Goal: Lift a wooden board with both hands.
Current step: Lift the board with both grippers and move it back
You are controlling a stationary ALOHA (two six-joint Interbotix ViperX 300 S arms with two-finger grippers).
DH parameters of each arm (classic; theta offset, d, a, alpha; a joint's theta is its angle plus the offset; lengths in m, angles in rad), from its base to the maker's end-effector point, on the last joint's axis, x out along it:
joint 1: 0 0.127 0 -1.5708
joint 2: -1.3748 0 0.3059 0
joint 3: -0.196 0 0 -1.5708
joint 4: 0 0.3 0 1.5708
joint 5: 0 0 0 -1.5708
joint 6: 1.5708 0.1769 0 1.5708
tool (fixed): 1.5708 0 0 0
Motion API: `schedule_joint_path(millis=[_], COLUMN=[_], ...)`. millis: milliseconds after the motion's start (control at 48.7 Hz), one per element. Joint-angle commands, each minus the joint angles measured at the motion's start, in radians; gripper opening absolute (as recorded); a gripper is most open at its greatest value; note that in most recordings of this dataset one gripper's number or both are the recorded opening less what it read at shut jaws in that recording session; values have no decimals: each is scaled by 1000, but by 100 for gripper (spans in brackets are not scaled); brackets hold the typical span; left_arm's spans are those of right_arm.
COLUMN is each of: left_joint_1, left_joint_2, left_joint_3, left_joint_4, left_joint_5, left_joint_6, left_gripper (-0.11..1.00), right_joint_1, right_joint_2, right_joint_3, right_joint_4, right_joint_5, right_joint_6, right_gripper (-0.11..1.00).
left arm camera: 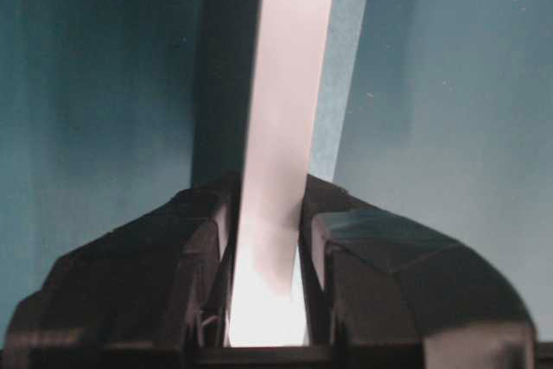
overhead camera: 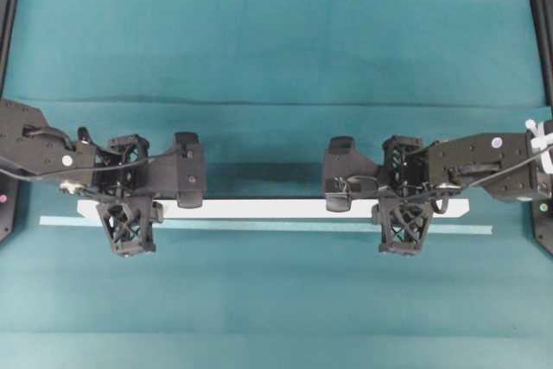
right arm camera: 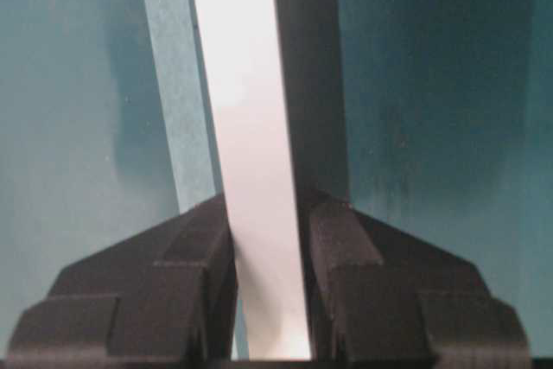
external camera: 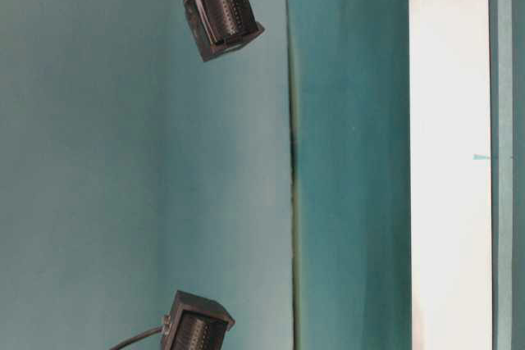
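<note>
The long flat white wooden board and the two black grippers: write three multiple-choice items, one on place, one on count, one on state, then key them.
1. Seen from overhead, where does the thin pale-teal strip lie relative to the long flat white wooden board?
A. Above it
B. Just below it, running parallel
C. Crossing it at a right angle

2. How many grippers are on the board?
A. One
B. Two
C. None

3. What is the state of the black left gripper?
A. Wide open, clear of the board
B. Shut on the strip
C. Shut on the board

Key: B, the strip runs along the board's lower edge in the overhead view. B, the left gripper and the black right gripper each hold it near one end. C, the left wrist view shows the board pinched between both fingers.
</note>
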Motion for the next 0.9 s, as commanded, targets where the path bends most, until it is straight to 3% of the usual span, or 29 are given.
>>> schedule_joint_path(millis=[0,883], left_joint_1=[8,6], left_joint_2=[-6,-15], left_joint_3=[-8,-21], left_joint_4=[5,5], left_joint_5=[-5,12], left_joint_6=[5,-3], left_gripper=[18,18], right_joint_1=[3,25], right_joint_2=[12,3], right_joint_3=[-5,-38], right_joint_4=[-5,8], right_joint_5=[-2,54], right_joint_6=[-5,3], right_gripper=[22,22])
